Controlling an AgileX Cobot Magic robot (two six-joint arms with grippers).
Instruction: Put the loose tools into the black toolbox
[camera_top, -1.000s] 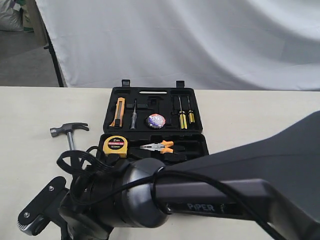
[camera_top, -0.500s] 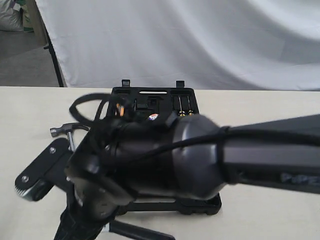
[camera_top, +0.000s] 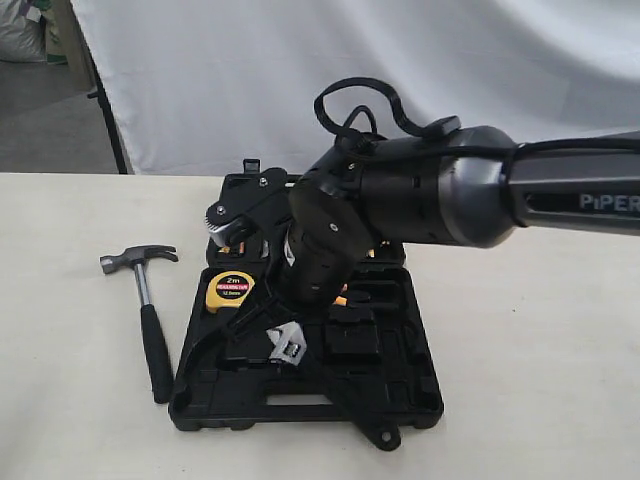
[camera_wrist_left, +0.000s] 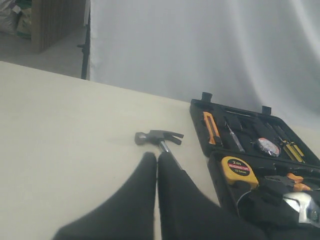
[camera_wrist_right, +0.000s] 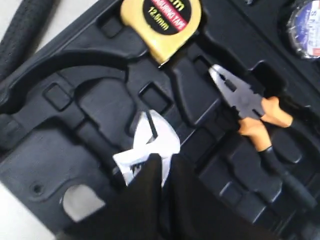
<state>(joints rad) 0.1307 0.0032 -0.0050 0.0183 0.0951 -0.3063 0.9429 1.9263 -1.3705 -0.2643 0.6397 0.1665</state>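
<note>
Right gripper (camera_wrist_right: 161, 160) pinched tight on the silver wrench (camera_wrist_right: 154, 137), held over the front half of the open black toolbox (camera_top: 400, 395). Left gripper (camera_wrist_left: 156, 159) fingers together, empty. Hammer (camera_top: 150, 320) lies on the table (camera_top: 70, 230) beside the toolbox.

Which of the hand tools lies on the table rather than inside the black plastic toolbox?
The steel-headed claw hammer with black handle, beside the black plastic toolbox; the silver adjustable wrench is held over it, and the yellow tape measure and orange-handled pliers are inside it.

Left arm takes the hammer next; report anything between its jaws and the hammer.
Nothing visible does. The left gripper, jaws closed, points straight at the hammer; the toolbox lies beside it, not between.
</note>
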